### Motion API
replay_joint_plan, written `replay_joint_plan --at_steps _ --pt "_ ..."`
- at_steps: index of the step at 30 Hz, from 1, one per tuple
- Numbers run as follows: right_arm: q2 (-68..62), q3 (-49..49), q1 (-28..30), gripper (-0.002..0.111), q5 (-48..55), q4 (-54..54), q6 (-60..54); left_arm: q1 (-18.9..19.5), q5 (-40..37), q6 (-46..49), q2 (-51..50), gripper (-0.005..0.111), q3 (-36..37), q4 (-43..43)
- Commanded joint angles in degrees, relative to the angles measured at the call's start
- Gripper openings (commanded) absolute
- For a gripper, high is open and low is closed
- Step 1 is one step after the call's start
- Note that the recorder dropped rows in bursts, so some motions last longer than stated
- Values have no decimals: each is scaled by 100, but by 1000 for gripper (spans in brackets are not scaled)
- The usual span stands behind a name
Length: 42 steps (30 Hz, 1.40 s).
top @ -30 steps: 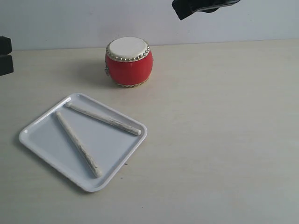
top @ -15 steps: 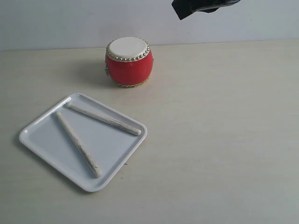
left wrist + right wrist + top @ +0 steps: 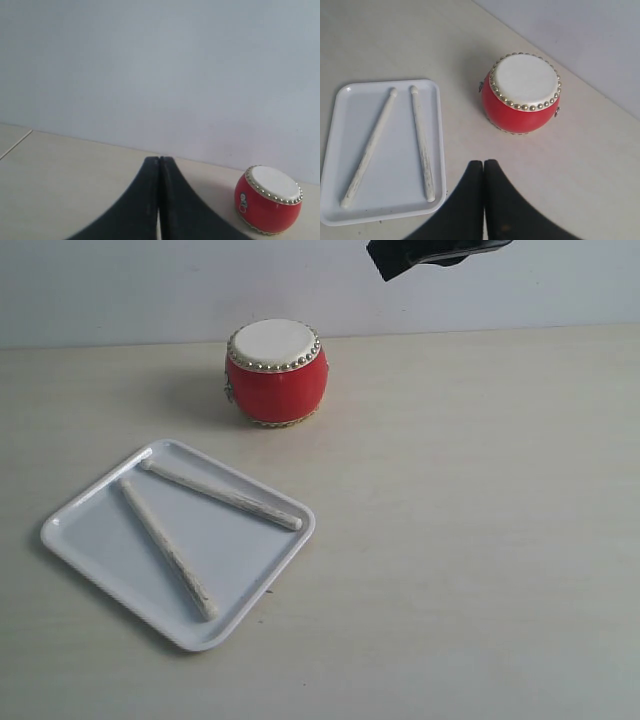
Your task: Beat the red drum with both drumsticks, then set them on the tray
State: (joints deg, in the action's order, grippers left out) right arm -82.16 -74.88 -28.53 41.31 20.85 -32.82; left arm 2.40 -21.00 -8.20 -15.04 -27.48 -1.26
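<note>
The red drum (image 3: pixel 277 373) stands upright near the back of the table, also seen as the red drum (image 3: pixel 523 94) and the red drum (image 3: pixel 269 200). Both pale drumsticks lie loose on the white tray (image 3: pixel 90 540): one drumstick (image 3: pixel 222 495) and the other drumstick (image 3: pixel 167 548), fanning apart from the tray's far corner. In the right wrist view they are one drumstick (image 3: pixel 422 144) and the other drumstick (image 3: pixel 368 148) on the tray (image 3: pixel 395 200). My right gripper (image 3: pixel 483 162) is shut and empty, high above the table. My left gripper (image 3: pixel 159 159) is shut and empty, out of the exterior view.
A dark part of the right arm (image 3: pixel 430 253) shows at the top edge of the exterior view. A pale wall (image 3: pixel 120 290) runs behind the table. The beige tabletop (image 3: pixel 470 540) stretches to the right of the tray.
The dark left gripper part seen at the left edge one second ago has left the exterior view. The drum, tray and drumsticks have not moved.
</note>
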Motion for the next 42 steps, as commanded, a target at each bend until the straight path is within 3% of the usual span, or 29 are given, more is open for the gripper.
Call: replay_joint_plan --at_steps 1,8,21,31,37,42 --pt "4 28 35 0 -71 17 0 26 30 -41 579 0 335 37" --pt "4 28 35 0 -71 17 0 26 42 -41 1061 0 734 60" --pt "4 28 35 0 -71 17 0 26 19 395 1007 0 1045 60" --pt "4 28 35 0 -71 17 0 26 1378 463 982 0 2155 60" --pt "4 28 35 0 -71 17 0 26 1430 463 982 0 2713 60" --pt "4 28 35 0 -71 17 0 26 1283 463 1006 0 2748 60"
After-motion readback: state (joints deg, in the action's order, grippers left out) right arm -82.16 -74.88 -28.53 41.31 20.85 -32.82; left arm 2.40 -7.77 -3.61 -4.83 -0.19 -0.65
